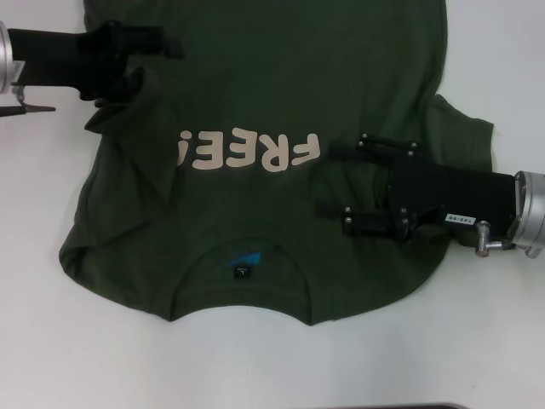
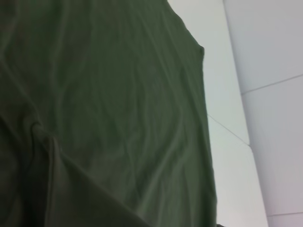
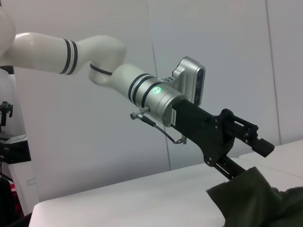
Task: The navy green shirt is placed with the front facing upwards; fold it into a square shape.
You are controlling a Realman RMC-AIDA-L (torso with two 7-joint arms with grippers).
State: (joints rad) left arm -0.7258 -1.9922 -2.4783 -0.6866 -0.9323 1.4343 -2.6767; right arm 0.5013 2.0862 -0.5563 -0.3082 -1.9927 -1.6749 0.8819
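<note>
The navy green shirt (image 1: 255, 94) lies front up on the white table (image 1: 51, 341). Its collar with a blue label (image 1: 243, 260) is nearest me, and the cream "FREE!" lettering (image 1: 251, 152) reads upside down. My left gripper (image 1: 153, 66) is at the shirt's far left edge. Its jaws stand apart, and the lower finger (image 3: 232, 169) presses into a raised bunch of cloth (image 3: 255, 198). My right gripper (image 1: 332, 181) hovers open over the chest, just right of the lettering. The left wrist view shows green cloth (image 2: 104, 104) and the shirt's edge, with white table and wall beyond.
White table surface surrounds the shirt on the left, right and near side. The shirt's right sleeve (image 1: 464, 136) spreads out behind my right arm. A dark strip (image 1: 426, 406) marks the table's near edge.
</note>
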